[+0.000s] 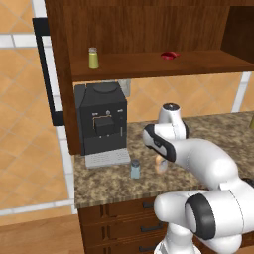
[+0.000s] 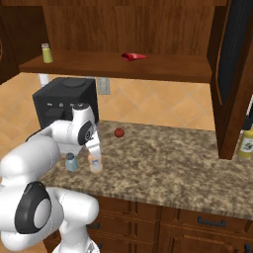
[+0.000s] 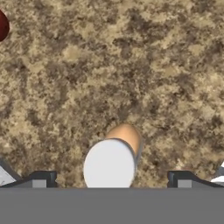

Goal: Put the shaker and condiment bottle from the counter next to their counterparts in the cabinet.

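The condiment bottle (image 3: 126, 136), orange with a white cap, stands on the counter (image 2: 173, 158) directly under my gripper (image 3: 111, 180). The gripper is open, one fingertip (image 3: 41, 179) on each side of the cap, not touching it. From the right base view the bottle (image 2: 95, 166) is just below the hand; in the left base view my arm half hides the bottle (image 1: 158, 164). The pale blue shaker (image 1: 135, 169) stands just left of it, also upright (image 2: 71, 162). On the cabinet shelf (image 1: 149, 67) are the yellow-green shaker (image 1: 93, 58) at the left and the red item (image 1: 168, 55) near the middle.
A black coffee machine (image 1: 101, 124) stands at the counter's left end under the cabinet. A small red ball (image 2: 119, 132) lies farther back on the counter. A yellow bottle (image 2: 245, 142) stands at the far right, beside the open cabinet door (image 2: 232, 74).
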